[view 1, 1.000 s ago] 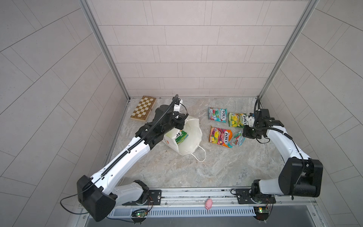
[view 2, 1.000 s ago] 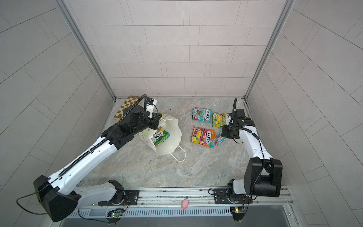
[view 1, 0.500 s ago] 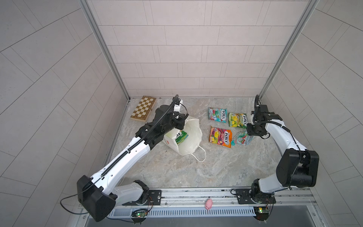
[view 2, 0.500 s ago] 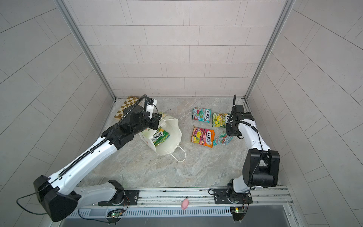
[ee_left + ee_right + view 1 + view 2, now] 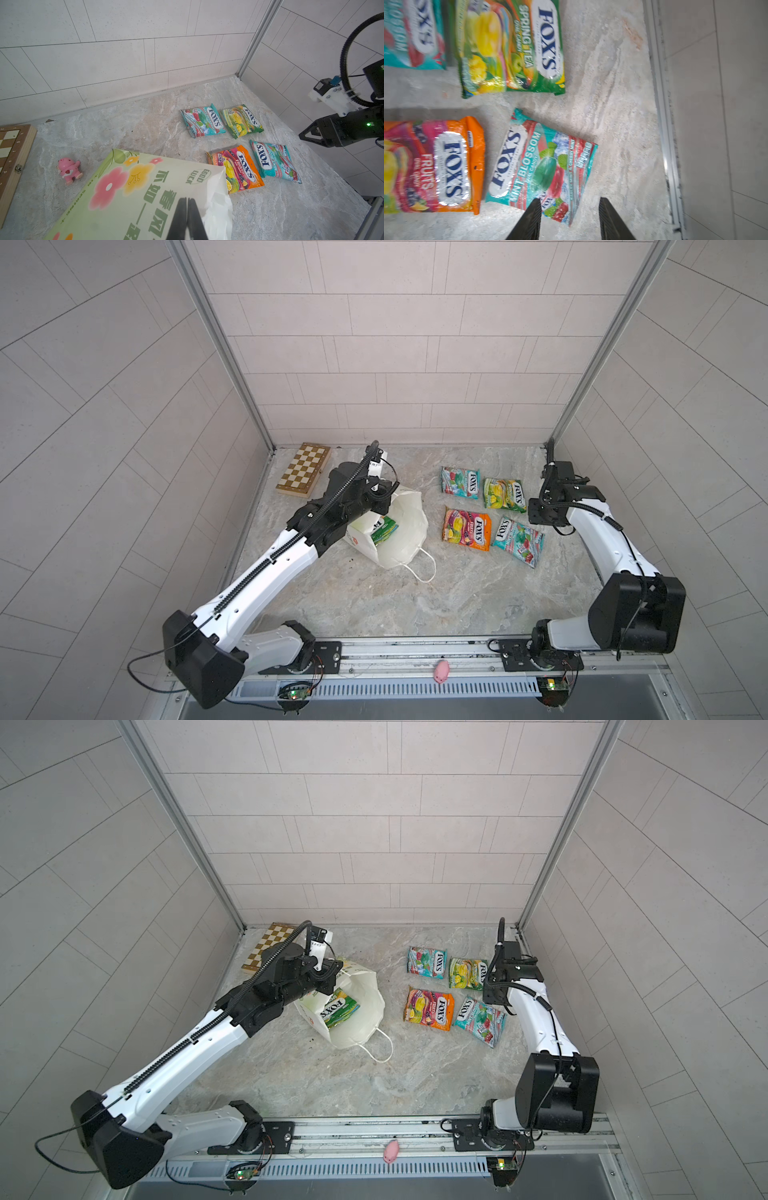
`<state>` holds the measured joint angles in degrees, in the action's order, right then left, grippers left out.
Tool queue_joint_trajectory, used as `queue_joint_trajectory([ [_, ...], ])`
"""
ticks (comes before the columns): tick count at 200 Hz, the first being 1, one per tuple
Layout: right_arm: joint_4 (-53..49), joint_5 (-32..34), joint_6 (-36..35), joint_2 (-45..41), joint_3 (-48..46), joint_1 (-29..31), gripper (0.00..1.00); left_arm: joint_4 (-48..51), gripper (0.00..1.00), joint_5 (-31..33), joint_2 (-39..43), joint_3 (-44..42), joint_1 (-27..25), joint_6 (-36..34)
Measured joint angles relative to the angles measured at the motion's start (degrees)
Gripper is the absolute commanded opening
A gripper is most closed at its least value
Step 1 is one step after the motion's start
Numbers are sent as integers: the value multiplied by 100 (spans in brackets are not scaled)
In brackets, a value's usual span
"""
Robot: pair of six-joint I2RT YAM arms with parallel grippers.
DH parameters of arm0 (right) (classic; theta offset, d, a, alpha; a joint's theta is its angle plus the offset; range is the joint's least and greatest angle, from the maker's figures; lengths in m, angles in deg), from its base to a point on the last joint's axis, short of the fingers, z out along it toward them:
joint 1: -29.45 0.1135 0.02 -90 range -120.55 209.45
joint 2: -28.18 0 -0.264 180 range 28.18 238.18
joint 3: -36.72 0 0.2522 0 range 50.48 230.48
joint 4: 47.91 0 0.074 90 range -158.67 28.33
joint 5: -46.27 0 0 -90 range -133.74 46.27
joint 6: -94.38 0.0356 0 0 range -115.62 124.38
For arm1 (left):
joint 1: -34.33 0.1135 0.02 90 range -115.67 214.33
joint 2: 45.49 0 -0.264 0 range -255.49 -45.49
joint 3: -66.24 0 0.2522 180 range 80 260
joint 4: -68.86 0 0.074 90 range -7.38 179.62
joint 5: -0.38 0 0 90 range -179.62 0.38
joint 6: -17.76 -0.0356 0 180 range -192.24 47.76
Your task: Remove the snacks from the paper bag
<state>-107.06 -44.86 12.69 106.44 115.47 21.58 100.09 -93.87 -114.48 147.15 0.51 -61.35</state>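
Pinching paper bag (image 5: 401, 541) rim, left hand (image 5: 186, 200) closed | right hand (image 5: 570, 199) parted, empty | green packet (image 5: 338, 1009) half-hidden inside

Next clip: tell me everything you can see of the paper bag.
The paper bag is white and creased, with a green flower-printed side panel and a white cord handle trailing on the marble table. It lies tipped with its mouth open, a green FOX'S packet inside. The shut left end effector appears to pinch its rim.
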Motion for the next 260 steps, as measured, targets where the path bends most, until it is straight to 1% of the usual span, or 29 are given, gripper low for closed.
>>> queue_joint_trajectory([
  [24, 503, -955, 256, -525, -610, 55, 46, 0, 0, -24, 0, 0, 0, -7],
  [49, 1128, -1834, 704, -1128, -1250, 319, 46, 4, 0, -61, 0, 0, 0, -24],
  [65, 1484, -2181, 962, -1473, -1517, 680, 46, 7, 0, -90, 0, 0, 0, -26],
  [93, 2153, -2531, 1467, -1989, -1823, 1589, 46, 9, 0, -177, 0, 0, 0, -28],
  [132, 2758, -2706, 1926, -1982, -1816, 2743, 46, -13, 0, -328, 2, -9, -4, -28],
  [156, 2979, -2736, 2026, -1711, -1650, 3412, 46, -15, 0, -365, 22, -33, -7, -26],
  [182, 3152, -2721, 2046, -1311, -1438, 3998, 44, -15, 0, -372, 50, -35, -7, -26],
  [224, 3320, -2562, 2055, -645, -1228, 4717, 42, -55, 0, -387, 151, -66, -7, -26],
  [260, 3558, -2358, 2168, -63, -1082, 5134, 41, -55, 0, -387, 181, -70, -9, -24],
])
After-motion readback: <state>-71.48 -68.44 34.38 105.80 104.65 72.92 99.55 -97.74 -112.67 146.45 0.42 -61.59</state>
